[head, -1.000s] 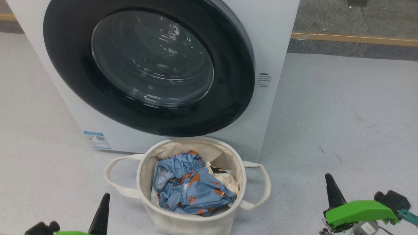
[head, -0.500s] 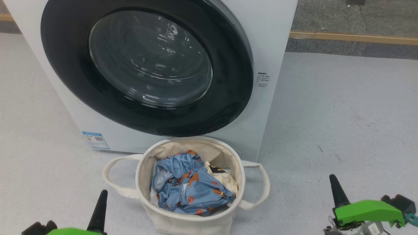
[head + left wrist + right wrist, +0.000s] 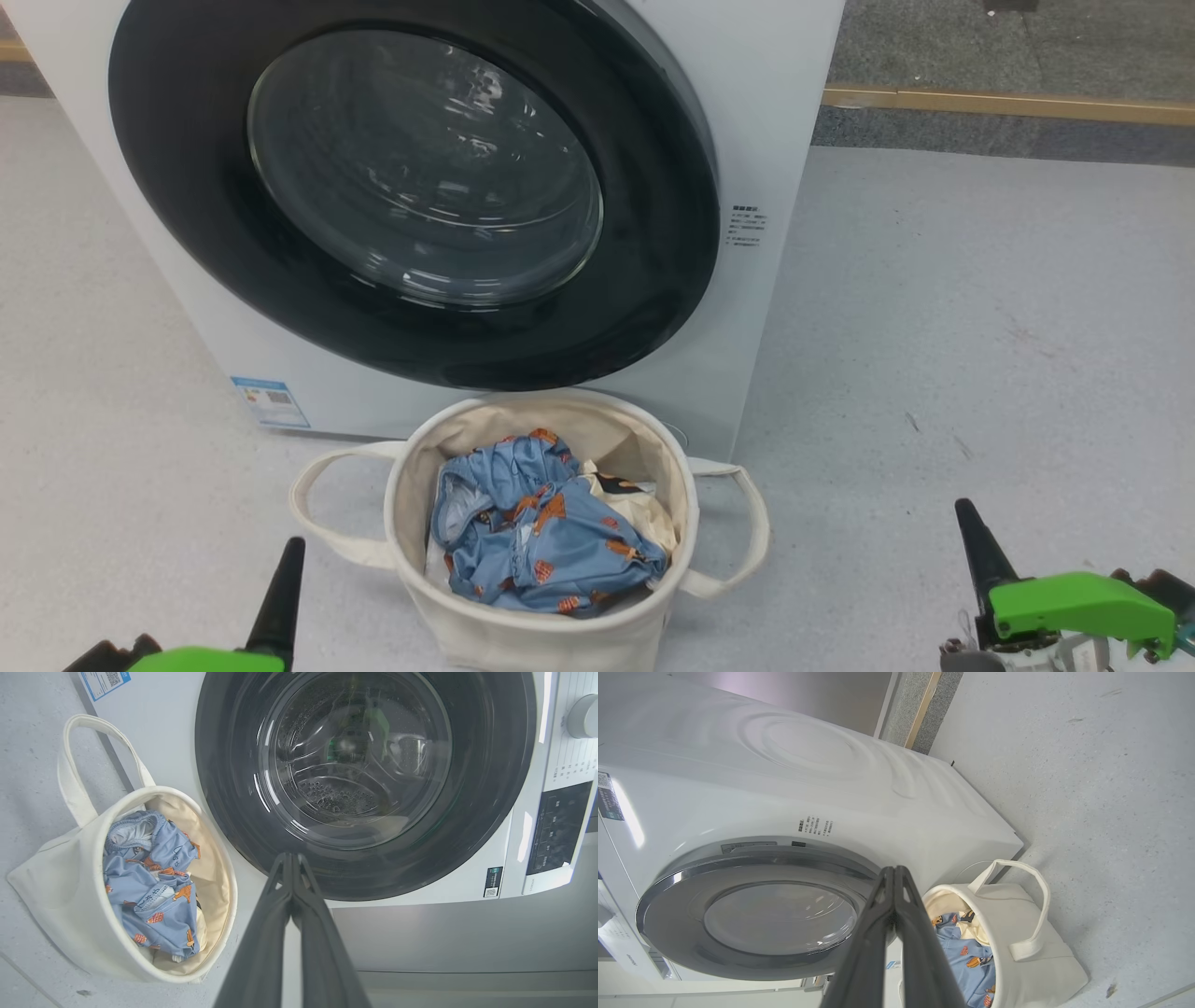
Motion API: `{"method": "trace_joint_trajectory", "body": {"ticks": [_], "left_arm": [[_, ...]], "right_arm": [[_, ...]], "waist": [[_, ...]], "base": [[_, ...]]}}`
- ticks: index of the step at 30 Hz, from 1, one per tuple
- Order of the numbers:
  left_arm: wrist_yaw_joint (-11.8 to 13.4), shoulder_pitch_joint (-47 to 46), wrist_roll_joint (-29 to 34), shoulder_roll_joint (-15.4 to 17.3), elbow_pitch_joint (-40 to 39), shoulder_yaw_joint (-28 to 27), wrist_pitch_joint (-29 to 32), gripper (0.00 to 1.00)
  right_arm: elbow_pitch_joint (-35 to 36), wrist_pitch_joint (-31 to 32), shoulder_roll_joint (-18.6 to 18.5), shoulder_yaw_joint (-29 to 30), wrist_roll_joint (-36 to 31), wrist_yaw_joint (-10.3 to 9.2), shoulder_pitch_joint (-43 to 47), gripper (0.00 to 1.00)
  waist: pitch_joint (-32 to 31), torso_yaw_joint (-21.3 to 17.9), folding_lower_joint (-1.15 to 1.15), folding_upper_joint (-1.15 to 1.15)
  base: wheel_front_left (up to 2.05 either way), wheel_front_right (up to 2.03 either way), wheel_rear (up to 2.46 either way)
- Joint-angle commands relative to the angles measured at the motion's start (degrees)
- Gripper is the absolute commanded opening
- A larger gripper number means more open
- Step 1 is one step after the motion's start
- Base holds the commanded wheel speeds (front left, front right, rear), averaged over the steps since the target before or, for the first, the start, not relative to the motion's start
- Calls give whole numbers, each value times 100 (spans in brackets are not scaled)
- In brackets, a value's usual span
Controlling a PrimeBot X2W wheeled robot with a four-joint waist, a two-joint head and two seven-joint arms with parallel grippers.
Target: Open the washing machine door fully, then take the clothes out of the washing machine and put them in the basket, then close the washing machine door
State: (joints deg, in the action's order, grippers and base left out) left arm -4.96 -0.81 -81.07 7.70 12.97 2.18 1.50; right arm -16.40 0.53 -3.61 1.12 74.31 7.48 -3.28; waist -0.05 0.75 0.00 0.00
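Note:
The washing machine door [image 3: 411, 196] lies flat against the white washing machine [image 3: 747, 112], its black rim around clear glass; the drum behind the glass [image 3: 348, 765] looks bare. The cream basket [image 3: 532, 630] stands on the floor just below the door with the clothes [image 3: 546, 537] inside, light blue with orange figures plus a cream piece. My left gripper [image 3: 285, 569] is shut and empty at the lower left, beside the basket. My right gripper [image 3: 971, 532] is shut and empty at the lower right, well clear of the basket. In the wrist views the left gripper [image 3: 290, 857] and right gripper [image 3: 893, 870] have tips pressed together.
Grey speckled floor [image 3: 980, 327] spreads to the right of the machine. A wooden strip [image 3: 1008, 105] runs along the back edge. The machine's control panel and knob [image 3: 584, 716] sit at its top. A blue label [image 3: 269, 401] marks the lower front.
Both grippers have stayed at about the same height in the head view and the right one has drifted right; the scene has shifted slightly left, so the camera moved. Door, basket and clothes are unmoved.

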Motion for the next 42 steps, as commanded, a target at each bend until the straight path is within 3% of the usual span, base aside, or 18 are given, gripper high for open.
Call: {"method": "trace_joint_trajectory", "body": {"ticks": [1,29,42], "left_arm": [[-52,-315,-93,4,-140,-244,64,0],[-250,-530,-1145,-428,104,-800,444,0],[-253,-534,-1152,-442,107,-819,457,0]], "right_arm": [[221,57,-74,-38,157,1,-268,0],[247,445,-57,355,1910,1,-274,0],[246,471,-40,385,1915,1,-276,0]], "waist": [[1,-3,0,0],[23,-74,0,0],[23,-75,0,0]], "base": [[0,0,0],[0,0,0],[0,0,0]]}}
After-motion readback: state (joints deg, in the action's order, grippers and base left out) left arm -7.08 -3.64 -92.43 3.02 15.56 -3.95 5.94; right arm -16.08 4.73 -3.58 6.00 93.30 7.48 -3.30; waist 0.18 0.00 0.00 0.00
